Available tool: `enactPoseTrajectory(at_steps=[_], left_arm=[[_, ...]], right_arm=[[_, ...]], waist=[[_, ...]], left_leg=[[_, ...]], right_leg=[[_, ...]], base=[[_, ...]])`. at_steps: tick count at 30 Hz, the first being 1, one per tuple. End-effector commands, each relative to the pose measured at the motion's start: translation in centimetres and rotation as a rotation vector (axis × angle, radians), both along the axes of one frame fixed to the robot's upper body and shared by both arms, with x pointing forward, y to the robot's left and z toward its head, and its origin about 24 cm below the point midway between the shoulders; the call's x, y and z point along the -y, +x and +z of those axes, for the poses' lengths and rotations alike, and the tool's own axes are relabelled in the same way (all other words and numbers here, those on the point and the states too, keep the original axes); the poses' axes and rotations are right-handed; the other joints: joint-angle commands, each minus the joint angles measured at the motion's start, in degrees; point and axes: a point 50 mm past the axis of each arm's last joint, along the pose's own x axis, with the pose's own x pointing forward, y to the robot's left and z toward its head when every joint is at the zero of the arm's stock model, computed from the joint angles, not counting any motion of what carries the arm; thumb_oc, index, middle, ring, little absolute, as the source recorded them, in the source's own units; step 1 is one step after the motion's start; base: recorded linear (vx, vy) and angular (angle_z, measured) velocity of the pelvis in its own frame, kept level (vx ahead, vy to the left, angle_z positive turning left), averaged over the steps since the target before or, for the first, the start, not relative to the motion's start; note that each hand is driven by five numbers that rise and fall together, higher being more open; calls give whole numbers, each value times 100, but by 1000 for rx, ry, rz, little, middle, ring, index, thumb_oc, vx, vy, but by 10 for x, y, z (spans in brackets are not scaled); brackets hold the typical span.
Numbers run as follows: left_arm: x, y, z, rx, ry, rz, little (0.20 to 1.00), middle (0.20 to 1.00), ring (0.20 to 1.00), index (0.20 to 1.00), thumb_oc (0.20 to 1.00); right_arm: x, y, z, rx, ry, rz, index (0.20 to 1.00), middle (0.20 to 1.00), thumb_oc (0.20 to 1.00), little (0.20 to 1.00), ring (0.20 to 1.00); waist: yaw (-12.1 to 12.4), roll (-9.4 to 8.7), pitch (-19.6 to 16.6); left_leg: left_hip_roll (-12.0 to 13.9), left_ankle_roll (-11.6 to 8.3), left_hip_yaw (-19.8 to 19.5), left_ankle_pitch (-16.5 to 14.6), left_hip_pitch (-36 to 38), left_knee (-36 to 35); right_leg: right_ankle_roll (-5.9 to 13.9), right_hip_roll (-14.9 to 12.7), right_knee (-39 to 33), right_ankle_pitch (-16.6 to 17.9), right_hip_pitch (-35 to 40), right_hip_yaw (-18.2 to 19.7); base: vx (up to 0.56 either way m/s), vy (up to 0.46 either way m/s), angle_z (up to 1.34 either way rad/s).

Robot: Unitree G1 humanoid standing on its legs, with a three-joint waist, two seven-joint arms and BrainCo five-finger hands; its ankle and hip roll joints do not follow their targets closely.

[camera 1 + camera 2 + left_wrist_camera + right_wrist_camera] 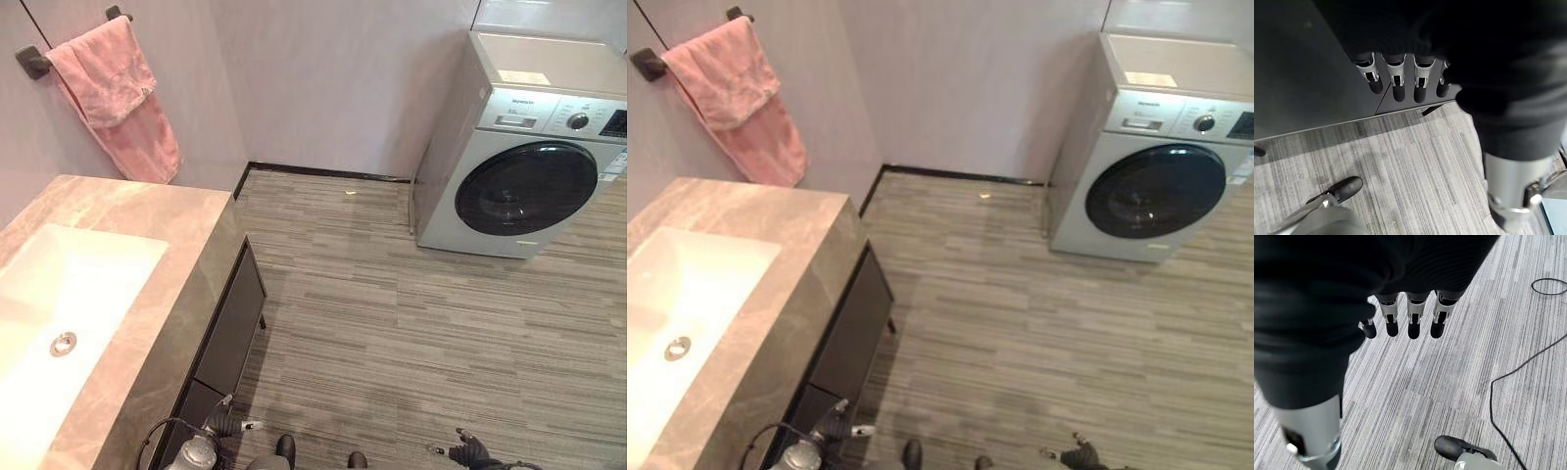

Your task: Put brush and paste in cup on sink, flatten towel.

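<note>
A pink towel (113, 93) hangs bunched and uneven over a dark wall bar (34, 61) at the upper left. Below it a white sink basin (88, 274) with a metal drain (63, 344) is set in a brown stone counter (181, 264). My left hand (223, 423) hangs low beside the counter's dark cabinet front. In the left wrist view its fingers (1396, 81) are straight and hold nothing. At the bottom right my right hand (470, 450) hangs over the floor, and its fingers (1410, 320) are straight and empty too.
A silver washing machine (529, 166) with a dark round door stands against the back wall at the right. The dark cabinet (230, 333) under the counter sits on thin legs. Grey striped floor (392, 323) spreads between counter and machine.
</note>
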Motion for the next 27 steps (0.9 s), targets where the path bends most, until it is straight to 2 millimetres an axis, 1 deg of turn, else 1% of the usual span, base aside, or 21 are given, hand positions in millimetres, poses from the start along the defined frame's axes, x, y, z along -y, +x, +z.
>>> enactPoseTrajectory(at_steps=[1, 6, 7, 8, 9, 10, 11, 12, 13, 14, 15, 16, 17, 18, 19, 20, 21, 22, 25, 26, 27], left_arm=[[-1, 15, 7, 64, 12, 2, 1000, 1000, 1000, 1000, 1000], [-4, 16, 8, 71, 11, 8, 1000, 1000, 1000, 1000, 1000], [-6, 18, 10, 78, 20, 0, 1000, 1000, 1000, 1000, 1000], [-8, 22, 12, 91, 29, -9, 1000, 1000, 1000, 1000, 1000], [-8, 25, 14, 103, 31, -13, 1000, 1000, 1000, 1000, 1000], [-8, 28, 16, 114, 35, -15, 1000, 1000, 1000, 1000, 1000], [-9, 29, 17, 116, 38, -13, 1000, 1000, 1000, 1000, 1000], [-9, 29, 17, 117, 37, -13, 1000, 1000, 1000, 1000, 1000], [-10, 29, 17, 114, 42, -9, 1000, 1000, 1000, 1000, 1000], [-16, 26, 15, 102, 50, 27, 1000, 1000, 1000, 1000, 1000], [-17, 25, 14, 98, 51, 38, 1000, 1000, 1000, 1000, 1000], [-17, 24, 13, 92, 51, 45, 1000, 1000, 1000, 1000, 1000], [-18, 23, 12, 86, 57, 51, 1000, 1000, 1000, 1000, 1000], [-19, 23, 12, 81, 66, 50, 1000, 1000, 1000, 1000, 1000], [-19, 23, 12, 81, 66, 50, 1000, 1000, 1000, 1000, 1000], [-20, 20, 10, 64, 70, 44, 1000, 1000, 1000, 1000, 1000], [-20, 18, 8, 57, 75, 47, 1000, 1000, 1000, 1000, 1000], [-20, 16, 7, 45, 80, 50, 1000, 1000, 1000, 1000, 1000], [-23, 7, 2, 12, 79, 93, 1000, 1000, 1000, 1000, 1000], [-24, 7, 2, 11, 82, 96, 1000, 1000, 1000, 1000, 1000], [-25, 9, 3, 8, 91, 96, 1000, 1000, 1000, 1000, 1000]], right_arm=[[0, 11, 4, 35, -4, 47, 1000, 1000, 1000, 1000, 1000], [-2, 17, 5, 56, 9, 47, 1000, 1000, 1000, 1000, 1000], [-4, 22, 7, 75, 14, 47, 1000, 1000, 1000, 1000, 1000], [-5, 28, 9, 99, 19, 52, 1000, 1000, 1000, 1000, 1000], [-4, 31, 11, 107, 20, 50, 1000, 1000, 1000, 1000, 1000], [-4, 34, 12, 118, 21, 53, 1000, 1000, 1000, 1000, 1000], [-5, 38, 14, 138, 23, 53, 1000, 1000, 1000, 1000, 1000], [-5, 38, 14, 138, 22, 53, 1000, 1000, 1000, 1000, 1000], [-6, 40, 15, 148, 28, 57, 1000, 1000, 1000, 1000, 1000], [-6, 41, 16, 158, 32, 72, 1000, 1000, 1000, 1000, 1000], [-5, 40, 17, 157, 30, 72, 1000, 1000, 1000, 1000, 1000], [-4, 40, 17, 154, 27, 76, 1000, 1000, 1000, 1000, 1000], [-4, 39, 17, 156, 25, 86, 1000, 1000, 1000, 1000, 1000], [-5, 39, 17, 153, 25, 92, 1000, 1000, 1000, 1000, 1000], [-5, 39, 17, 153, 25, 92, 1000, 1000, 1000, 1000, 1000], [-5, 33, 14, 130, 29, 91, 1000, 1000, 1000, 1000, 1000], [-5, 29, 12, 119, 30, 90, 1000, 1000, 1000, 1000, 1000], [-4, 25, 11, 104, 32, 81, 1000, 1000, 1000, 1000, 1000], [0, 16, 8, 71, 27, 74, 1000, 1000, 1000, 1000, 1000], [0, 14, 7, 57, 22, 83, 1000, 1000, 1000, 1000, 1000], [-1, 15, 7, 57, 22, 93, 1000, 1000, 1000, 1000, 1000]], waist=[[3, -285, -46], [21, -269, -51], [3, -208, -10], [-44, -146, 81], [-86, -124, 155], [-130, -83, 248], [-164, -21, 311], [-163, -26, 311], [-199, -8, 316], [-304, -32, 295], [-329, -88, 300], [-372, -75, 312], [-404, -100, 309], [-444, -122, 298], [-445, -120, 302], [-464, -144, 210], [-464, -174, 157], [-460, -192, 65], [-406, -228, -42], [-388, -230, -67], [-352, -265, -50]], left_leg=[[-487, 150, -97, -392, -283, 618], [-532, 236, -10, -526, -274, 708], [-533, 314, 6, -563, -217, 697], [-531, 406, 24, -572, -155, 678], [-560, 473, 41, -577, -98, 653], [-543, 509, 55, -564, -53, 643], [-516, 536, 59, -582, 12, 619], [-523, 537, 61, -585, 10, 620], [-542, 539, 83, -621, 94, 592], [-619, 479, 20, -708, 341, 431], [-661, 437, 20, -756, 410, 373], [-638, 411, -16, -801, 490, 351], [-637, 382, -39, -837, 562, 341], [-621, 349, -66, -857, 629, 340], [-618, 349, -68, -859, 636, 339], [-584, 303, -101, -895, 715, 332], [-573, 301, -129, -956, 732, 353], [-514, 259, -208, -962, 753, 431], [-370, 161, -345, -996, 762, 655], [-291, 110, -401, -969, 747, 750], [-214, -17, -476, -822, 595, 1134]], right_leg=[[307, -49, -447, 223, 247, -156], [367, -100, -174, 145, 150, -59], [451, -124, 373, 124, -104, -14], [662, -165, 1237, 371, -578, 75], [780, -218, 1697, 671, -838, 99], [821, -212, 2105, 871, -1062, 121], [819, -199, 2402, 898, -1277, 67], [819, -205, 2425, 886, -1289, 72], [801, -274, 2335, 898, -1407, 4], [704, -312, 1394, 812, -1591, -23], [738, -465, 690, 1006, -1732, -54], [777, -501, 368, 1170, -1811, -58], [818, -513, 130, 1259, -1818, -25], [839, -475, 102, 1290, -1775, 61], [838, -472, 101, 1289, -1768, 58], [827, -412, 109, 1244, -1646, 142], [777, -366, 110, 1259, -1603, 192], [715, -235, 163, 1235, -1559, 232], [597, -88, 198, 1094, -1397, 59], [539, -34, 271, 969, -1383, -33], [441, 30, 281, 862, -1284, -126]], base=[[54, 79, -4], [42, 92, -15], [-1, 195, -30], [-32, 213, -30], [-67, 174, -38], [-35, 138, -27], [-18, 86, -27], [48, 79, -7], [241, 9, -10], [333, -38, -11], [377, -94, -26], [276, -106, -20], [272, -88, -19], [184, -65, -5], [192, -70, 17], [180, -74, 28], [279, -140, 44], [273, -168, 47], [236, -194, 52], [229, -264, 24], [270, -346, 31]])
